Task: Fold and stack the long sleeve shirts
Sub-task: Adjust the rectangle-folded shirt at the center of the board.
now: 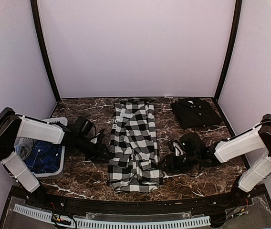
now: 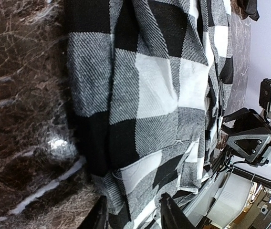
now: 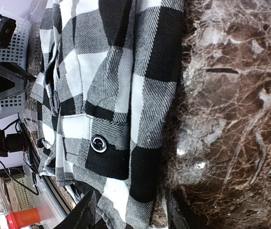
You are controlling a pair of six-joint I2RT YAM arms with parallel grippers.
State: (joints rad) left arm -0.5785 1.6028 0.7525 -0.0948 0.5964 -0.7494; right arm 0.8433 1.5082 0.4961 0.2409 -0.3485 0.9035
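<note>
A black-and-white check long sleeve shirt [image 1: 133, 143] lies folded into a long strip down the middle of the dark marble table [image 1: 197, 176]. My left gripper [image 1: 104, 149] is low at the shirt's left edge. Its jaws are open, and the cloth's edge [image 2: 126, 157] lies on the table between the fingertips [image 2: 171, 212]. At the shirt's right edge is my right gripper [image 1: 167, 162], also open. Its fingers [image 3: 85, 210] straddle the hem near a buttoned cuff [image 3: 99, 143]. Neither gripper pinches the cloth.
A dark folded shirt [image 1: 195, 112] lies at the back right corner. A white perforated basket [image 1: 49, 173] holding blue cloth [image 1: 47, 155] stands at the left, under the left arm. Walls enclose the table on three sides.
</note>
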